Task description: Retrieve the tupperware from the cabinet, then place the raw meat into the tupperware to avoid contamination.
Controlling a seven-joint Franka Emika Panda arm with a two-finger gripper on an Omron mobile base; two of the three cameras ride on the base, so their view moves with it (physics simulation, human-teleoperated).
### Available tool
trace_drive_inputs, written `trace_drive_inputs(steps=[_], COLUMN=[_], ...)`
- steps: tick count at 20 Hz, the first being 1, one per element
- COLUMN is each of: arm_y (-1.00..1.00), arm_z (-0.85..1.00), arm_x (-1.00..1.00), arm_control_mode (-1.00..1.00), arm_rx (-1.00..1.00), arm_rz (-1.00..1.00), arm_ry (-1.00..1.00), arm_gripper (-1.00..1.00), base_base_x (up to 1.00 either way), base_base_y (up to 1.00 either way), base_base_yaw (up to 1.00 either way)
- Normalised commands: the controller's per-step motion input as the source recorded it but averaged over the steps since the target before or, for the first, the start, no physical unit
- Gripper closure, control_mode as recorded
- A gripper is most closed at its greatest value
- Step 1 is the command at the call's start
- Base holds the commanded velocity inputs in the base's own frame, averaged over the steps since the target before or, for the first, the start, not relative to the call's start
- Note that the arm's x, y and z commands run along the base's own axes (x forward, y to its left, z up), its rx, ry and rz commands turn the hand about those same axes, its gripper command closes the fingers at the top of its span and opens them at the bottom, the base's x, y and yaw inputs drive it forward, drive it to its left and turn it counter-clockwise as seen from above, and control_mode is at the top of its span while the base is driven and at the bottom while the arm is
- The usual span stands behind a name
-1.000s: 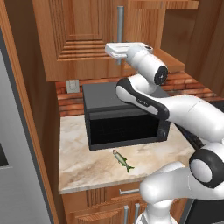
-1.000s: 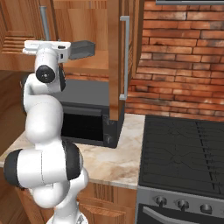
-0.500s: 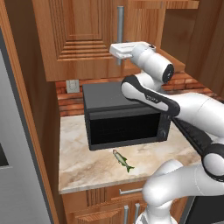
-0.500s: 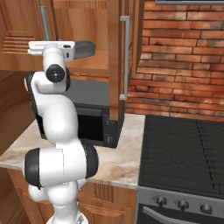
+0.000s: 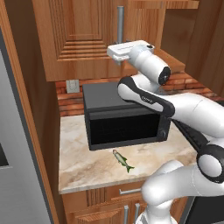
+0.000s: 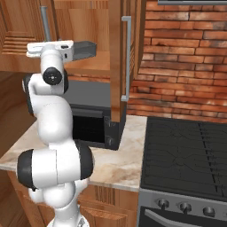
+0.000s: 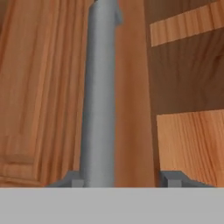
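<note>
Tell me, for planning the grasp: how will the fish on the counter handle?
The fish is small and slender, so probably light, perhaps floppy. Its silvery skin looks smooth and may slip. Lying flat on the marble counter, it seems unlikely to roll.

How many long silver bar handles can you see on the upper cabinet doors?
2. One handle runs down the closed left door, above the microwave. The other handle is on the right door, which is swung open toward the stove. More may be out of frame.
</note>
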Motion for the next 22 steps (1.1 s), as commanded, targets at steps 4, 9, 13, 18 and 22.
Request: trace_drive_inputs(steps=[4,9,13,18,22], arm_y=[0.66,0.43,0.36,0.44,0.55], arm_z=[-0.11,-0.02,0.0,-0.07,-0.17], arm_x=[0.0,0.09,0.15,0.0,0.0], arm_control_mode=[-1.0,-1.0,-1.0,-1.0,-1.0], arm_rx=[-0.03,-0.02,-0.02,-0.03,-0.05], arm_rz=[-0.11,-0.07,-0.04,-0.04,-0.06], arm_ry=[0.0,0.12,0.16,0.16,0.12], arm_gripper=[1.0,1.0,1.0,1.0,1.0], base_base_x=[0.0,0.0,0.0,0.0,0.0], base_base_y=[0.0,0.0,0.0,0.0,0.0], base_base_yaw=[0.0,0.0,0.0,0.0,0.0])
